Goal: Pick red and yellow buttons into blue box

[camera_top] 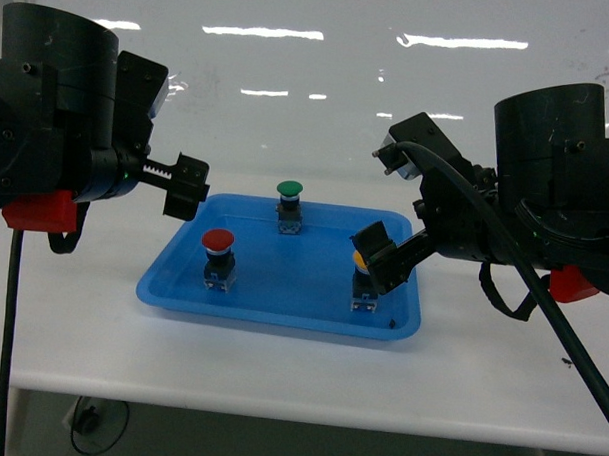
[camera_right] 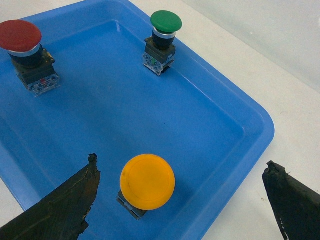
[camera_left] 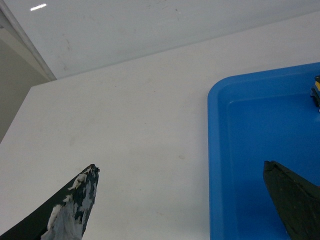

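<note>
Right gripper (camera_right: 180,200), fingers spread, poised over yellow button (camera_right: 147,181); next: descend and pinch its cap.

Light is bright and even, coming from overhead: long white streaks of ceiling lamps glare on the glossy wall (camera_top: 320,78) behind the table (camera_top: 280,367). Shadows are soft and short; the shallow blue tray (camera_top: 172,283) throws a thin dark edge on the white tabletop, and faint shadows sit beside the buttons. The head view is slightly hazy, with mild softness. In both wrist views the near fingertips (camera_left: 70,210) are dark and a little blurred, while the tray floor stays sharp with saturated colour.
</note>
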Motion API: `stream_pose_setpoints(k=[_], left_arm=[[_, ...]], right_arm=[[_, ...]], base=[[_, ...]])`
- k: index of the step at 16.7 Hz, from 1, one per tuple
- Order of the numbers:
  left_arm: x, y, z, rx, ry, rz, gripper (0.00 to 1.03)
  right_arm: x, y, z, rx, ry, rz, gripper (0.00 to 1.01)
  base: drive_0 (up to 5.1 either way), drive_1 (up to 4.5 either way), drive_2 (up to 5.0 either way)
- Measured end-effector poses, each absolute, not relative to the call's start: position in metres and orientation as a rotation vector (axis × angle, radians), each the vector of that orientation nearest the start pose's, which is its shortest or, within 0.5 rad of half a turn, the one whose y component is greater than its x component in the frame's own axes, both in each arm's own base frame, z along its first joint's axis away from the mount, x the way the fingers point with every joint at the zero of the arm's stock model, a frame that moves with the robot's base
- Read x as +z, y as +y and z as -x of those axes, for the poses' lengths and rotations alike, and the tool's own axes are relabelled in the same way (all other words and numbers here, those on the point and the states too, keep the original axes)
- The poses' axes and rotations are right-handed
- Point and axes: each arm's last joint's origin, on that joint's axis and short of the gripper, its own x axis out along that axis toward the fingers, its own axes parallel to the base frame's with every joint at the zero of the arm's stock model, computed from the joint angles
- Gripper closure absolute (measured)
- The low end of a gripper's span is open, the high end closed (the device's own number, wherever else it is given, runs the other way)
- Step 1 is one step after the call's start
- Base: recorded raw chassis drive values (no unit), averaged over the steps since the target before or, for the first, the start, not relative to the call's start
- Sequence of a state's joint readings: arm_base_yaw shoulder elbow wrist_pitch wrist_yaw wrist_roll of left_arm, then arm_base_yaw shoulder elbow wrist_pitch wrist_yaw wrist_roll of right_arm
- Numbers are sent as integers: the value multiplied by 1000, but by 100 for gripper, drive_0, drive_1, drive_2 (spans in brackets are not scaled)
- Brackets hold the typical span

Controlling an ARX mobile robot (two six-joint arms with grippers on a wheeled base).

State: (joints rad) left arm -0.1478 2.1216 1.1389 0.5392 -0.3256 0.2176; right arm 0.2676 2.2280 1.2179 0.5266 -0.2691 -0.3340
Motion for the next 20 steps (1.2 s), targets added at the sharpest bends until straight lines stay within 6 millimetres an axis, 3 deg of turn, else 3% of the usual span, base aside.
stream_pose_setpoints(k=[2,8,12,17,20], left_arm=[[117,-54,-427,128,449,-318,5],[117,-54,-427,127,449,-318,5],[117,-54,-427,128,449,-318,5],[117,-54,-427,127,449,-318,5],[117,-54,-427,127,449,-318,5]], right_arm=[[83,119,-431,663,434,278,3],[74,140,-450,743,438,302,3],[57,148,-465,735,449,345,3],[25,145,-470,723,536,379,3],[22,147,-473,727,538,381,3]], base=[[0,0,0],[0,0,0],[0,0,0],[0,0,0],[0,0,0]])
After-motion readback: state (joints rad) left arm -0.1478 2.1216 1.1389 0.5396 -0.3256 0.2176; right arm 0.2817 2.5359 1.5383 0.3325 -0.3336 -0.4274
